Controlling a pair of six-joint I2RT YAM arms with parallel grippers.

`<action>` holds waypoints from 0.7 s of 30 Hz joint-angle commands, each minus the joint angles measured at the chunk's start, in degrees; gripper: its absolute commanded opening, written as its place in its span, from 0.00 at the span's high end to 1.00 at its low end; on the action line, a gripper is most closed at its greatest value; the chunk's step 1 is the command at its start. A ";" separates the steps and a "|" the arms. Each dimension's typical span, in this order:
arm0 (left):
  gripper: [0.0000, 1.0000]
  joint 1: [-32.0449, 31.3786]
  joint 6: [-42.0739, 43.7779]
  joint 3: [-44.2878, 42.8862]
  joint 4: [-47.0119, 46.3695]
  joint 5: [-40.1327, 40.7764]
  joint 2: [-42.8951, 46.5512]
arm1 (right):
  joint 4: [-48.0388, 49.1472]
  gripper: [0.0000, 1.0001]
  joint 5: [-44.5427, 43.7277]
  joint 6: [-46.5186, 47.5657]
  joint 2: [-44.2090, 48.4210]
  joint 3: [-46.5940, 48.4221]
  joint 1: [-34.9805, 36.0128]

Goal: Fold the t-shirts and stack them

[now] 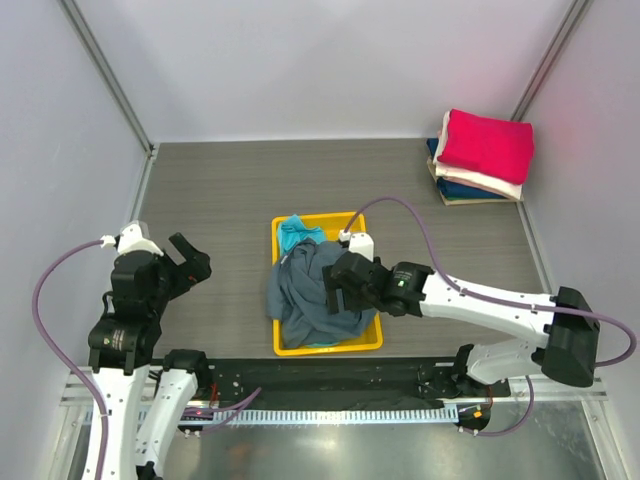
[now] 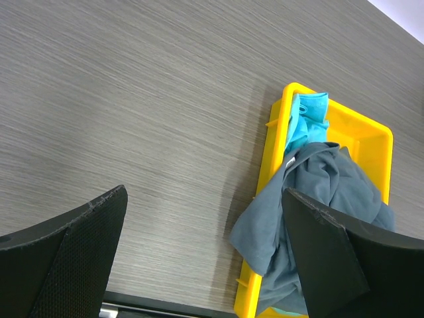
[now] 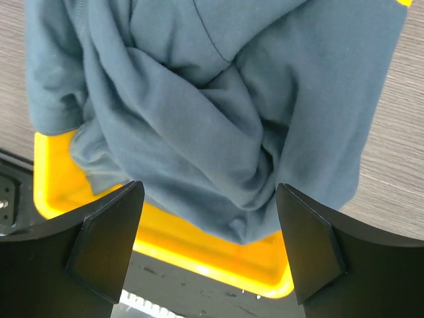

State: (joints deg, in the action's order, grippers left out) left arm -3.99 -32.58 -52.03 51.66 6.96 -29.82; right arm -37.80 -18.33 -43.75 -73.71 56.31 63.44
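My left fingers [image 1: 188, 258] are wide open over the grey tabletop [image 1: 210, 190]. They have lots of room and are well apart from the yellow bin [image 1: 365, 341]. My right fingers [image 1: 335, 288] are open too, holding nothing, over the grey-blue shirt [image 1: 305, 295]. That shirt spills past the bin's left rim. The teal shirt [image 1: 297, 233] peeks out at the far end. The folded stack [image 1: 488, 145] sits by the far right wall.

Bright, even light — soft shadows, sharp
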 commanded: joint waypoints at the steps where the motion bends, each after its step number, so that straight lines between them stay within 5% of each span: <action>1: 0.00 0.39 -0.03 0.09 -2.35 0.42 0.91 | 3.78 0.13 -1.89 -0.64 -3.26 0.29 0.37; 6: 0.00 0.39 -0.03 0.17 -2.53 0.42 1.43 | 5.54 0.21 -3.73 1.46 -7.84 1.87 0.54; 9: 0.00 0.39 -0.03 0.17 -2.53 0.42 1.35 | 6.25 0.53 -4.69 2.61 -10.39 3.27 0.46; 10: 0.00 0.39 -0.03 0.17 -2.53 0.42 1.43 | 6.25 0.73 -4.87 3.48 -10.83 4.32 0.54; 12: 0.00 0.39 -0.03 0.09 -2.44 0.42 1.61 | 5.73 0.96 -5.66 4.54 -10.40 6.08 0.54; 15: 0.00 0.39 -0.12 0.17 -2.53 0.51 1.70 | 0.64 0.99 -7.77 7.00 -7.33 14.32 0.46; 21: 0.00 0.39 -0.03 0.26 -2.70 0.33 2.05 | -18.95 0.99 -26.02 13.68 -0.92 46.92 0.46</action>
State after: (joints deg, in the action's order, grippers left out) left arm -3.99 -32.58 -51.92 51.62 6.98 -28.49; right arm -48.51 -29.58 -34.76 -84.23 87.94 63.72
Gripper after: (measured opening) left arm 0.996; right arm 0.043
